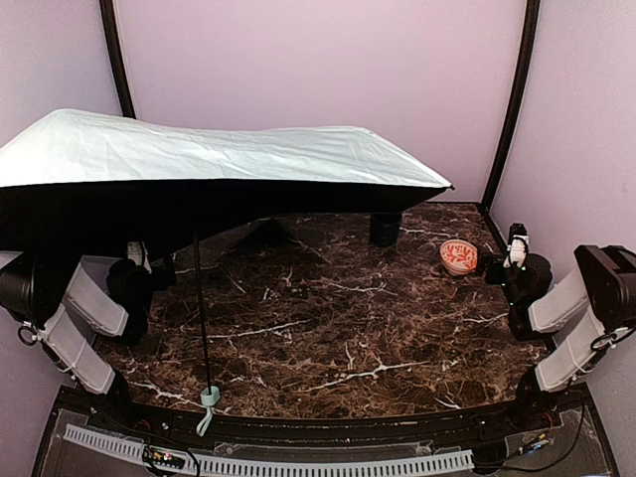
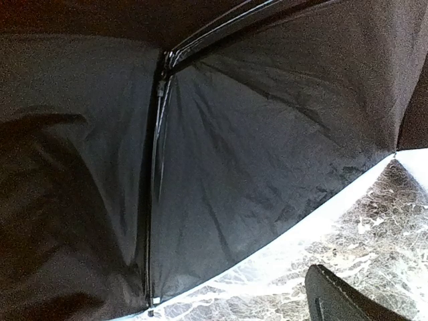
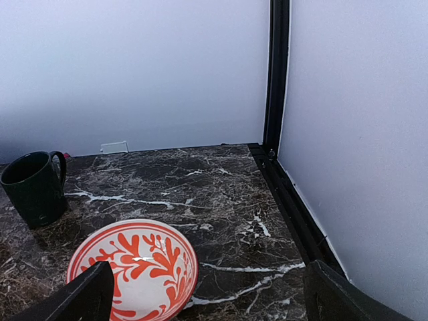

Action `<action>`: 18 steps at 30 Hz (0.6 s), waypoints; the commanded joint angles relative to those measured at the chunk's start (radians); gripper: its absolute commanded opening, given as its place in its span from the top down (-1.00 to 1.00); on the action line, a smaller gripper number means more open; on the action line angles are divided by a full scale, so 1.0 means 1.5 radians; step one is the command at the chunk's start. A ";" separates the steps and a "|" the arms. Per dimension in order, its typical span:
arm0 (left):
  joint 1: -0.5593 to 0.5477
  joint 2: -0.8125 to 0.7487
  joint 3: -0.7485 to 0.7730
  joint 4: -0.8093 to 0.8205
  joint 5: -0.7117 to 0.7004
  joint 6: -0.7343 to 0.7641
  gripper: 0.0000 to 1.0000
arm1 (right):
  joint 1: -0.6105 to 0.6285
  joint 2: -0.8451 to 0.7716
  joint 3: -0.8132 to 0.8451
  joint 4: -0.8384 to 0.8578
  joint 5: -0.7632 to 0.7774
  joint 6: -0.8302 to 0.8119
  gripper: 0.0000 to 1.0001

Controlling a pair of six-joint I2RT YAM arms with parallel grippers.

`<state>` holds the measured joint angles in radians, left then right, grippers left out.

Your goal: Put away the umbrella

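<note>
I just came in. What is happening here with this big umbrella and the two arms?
Nothing is being handled right now. The umbrella sits open over the left of the table, its handle at the near edge. The left tool, under the canopy, and the right tool are both open and hold nothing. The right one faces a red-patterned bowl and a dark green cup.

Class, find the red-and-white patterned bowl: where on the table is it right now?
The top view shows the bowl at the far right of the table, just right of the dark green cup.
</note>
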<state>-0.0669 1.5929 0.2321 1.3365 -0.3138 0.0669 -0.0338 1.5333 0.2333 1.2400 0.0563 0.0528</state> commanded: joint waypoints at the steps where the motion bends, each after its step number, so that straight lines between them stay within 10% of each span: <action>1: 0.004 -0.006 0.003 0.010 0.004 -0.004 -0.98 | -0.003 -0.001 0.002 0.018 0.000 -0.002 -0.99; 10: 0.000 -0.002 -0.102 0.226 0.015 0.010 -0.98 | -0.003 -0.055 -0.010 0.002 -0.009 -0.005 -0.99; 14: -0.028 0.001 -0.126 0.268 0.000 0.038 -0.98 | -0.003 -0.190 0.052 -0.260 0.078 0.079 -0.99; 18: -0.091 -0.013 -0.098 0.263 -0.132 0.097 -0.98 | -0.004 -0.290 0.095 -0.408 -0.076 0.200 -0.93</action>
<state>-0.1238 1.5925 0.0505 1.5799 -0.3256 0.1135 -0.0341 1.2064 0.3164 0.8810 0.0837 0.1669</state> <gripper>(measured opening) 0.989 0.984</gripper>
